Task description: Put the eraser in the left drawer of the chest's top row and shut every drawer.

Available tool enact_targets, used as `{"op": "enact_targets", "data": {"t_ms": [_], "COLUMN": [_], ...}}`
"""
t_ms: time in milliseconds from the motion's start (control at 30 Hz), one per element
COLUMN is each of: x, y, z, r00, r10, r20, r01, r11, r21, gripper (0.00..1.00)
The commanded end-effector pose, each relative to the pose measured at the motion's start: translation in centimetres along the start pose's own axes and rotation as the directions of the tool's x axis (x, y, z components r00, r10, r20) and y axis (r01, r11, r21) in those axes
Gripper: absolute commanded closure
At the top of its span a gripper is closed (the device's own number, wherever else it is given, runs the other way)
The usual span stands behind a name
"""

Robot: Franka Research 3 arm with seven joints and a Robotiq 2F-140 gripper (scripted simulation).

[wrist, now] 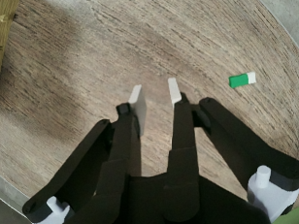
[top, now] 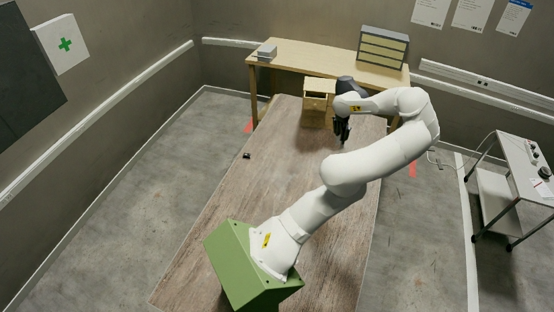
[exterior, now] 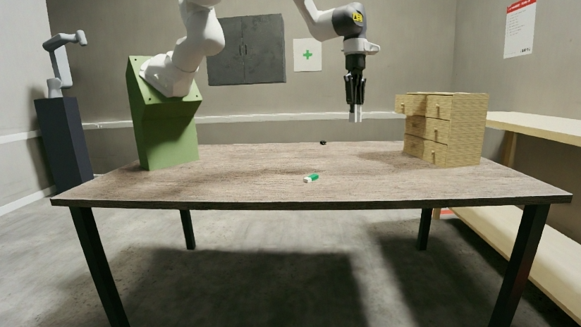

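Note:
The eraser (exterior: 311, 177) (wrist: 241, 80), white with a green sleeve, lies flat on the wooden table (exterior: 243, 187) near its front edge. The arm hides it in the top view. The wooden chest (top: 314, 115) (exterior: 467, 121) stands upright at the table's far end. Its top-row left drawer (top: 314, 101) (exterior: 410, 104) is pulled out a little and shows a dark opening; the other drawers look shut. My gripper (top: 342, 142) (exterior: 355, 118) (wrist: 156, 93) hangs high above the table, between the chest and the eraser. It points down, fingers a narrow gap apart, with nothing between them.
A small black thing (top: 247, 155) (exterior: 323, 142) lies at the table's far side edge. The arm's green base block (top: 240, 267) (exterior: 162, 121) stands at the other end. A light wooden desk (top: 310, 58) stands behind the chest.

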State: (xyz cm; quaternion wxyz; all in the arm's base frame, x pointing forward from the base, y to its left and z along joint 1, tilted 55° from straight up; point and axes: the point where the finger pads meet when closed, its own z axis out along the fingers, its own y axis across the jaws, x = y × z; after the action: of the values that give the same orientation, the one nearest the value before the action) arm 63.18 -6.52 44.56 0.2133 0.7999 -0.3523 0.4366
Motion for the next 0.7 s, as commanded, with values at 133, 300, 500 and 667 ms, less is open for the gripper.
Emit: {"op": "enact_targets", "data": {"t_ms": [133,300,500,667], "x": [0.5,0.6,0.6,0.5], "y": [1.6,2.9,3.9,5.1], "z": [1.7,2.8,3.7,4.7], "r00": [0.977,0.955,0.933,0.899], "r10": [0.215,0.296,0.36,0.437], "r20": [-0.016,-0.016,-0.015,-0.014], "r01": [-0.215,-0.296,-0.36,-0.437], "r11": [0.977,0.955,0.933,0.899], "r21": [0.011,0.011,0.011,0.011], "gripper": [0.72,0.72,0.72,0.72]}}
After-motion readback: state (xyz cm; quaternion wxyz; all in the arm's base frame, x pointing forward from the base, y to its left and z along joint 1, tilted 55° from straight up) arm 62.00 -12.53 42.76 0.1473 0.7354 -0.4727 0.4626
